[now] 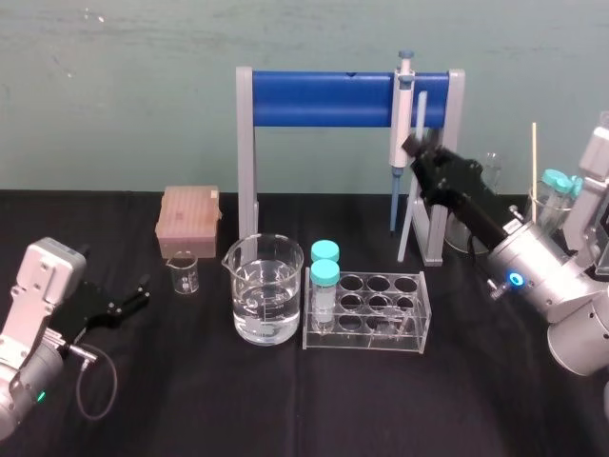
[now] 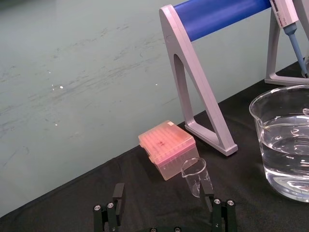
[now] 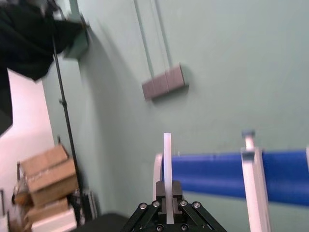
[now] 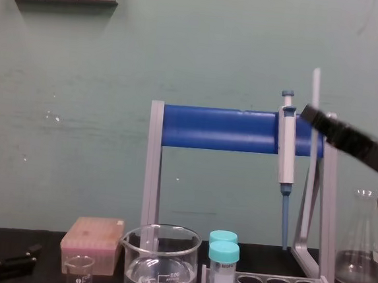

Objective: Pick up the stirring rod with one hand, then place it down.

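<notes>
1. At the far left we see the left gripper (image 1: 136,297), low by the black table (image 1: 190,400). Its fingers (image 2: 118,191) are spread apart and hold nothing.
2. Just beyond it stands a small beaker (image 1: 184,272), empty, and behind that a pink tip box (image 1: 188,221) close to the wall.
3. Next comes a big beaker (image 1: 266,288), partly filled with clear liquid. The left leg of the pipette stand (image 1: 324,100) rises behind it.
4. Just beside the big beaker there is a clear rack (image 1: 381,314) with two tubes (image 1: 324,276) with teal caps in its left end.
5. A pipette (image 1: 403,114) hangs on the right end of the stand, tip down.
6. Just right of the pipette is the rod (image 4: 315,86). It stands upright, and in the chest view its top is higher than the blue bar. We cannot tell where its lower end is.
7. The right gripper (image 3: 167,205) reaches in from the right, up at the level of the blue bar. Its fingers are pinching the rod between them.
8. At the far right a flask (image 4: 360,249) stands on the table, well apart from the rod.
</notes>
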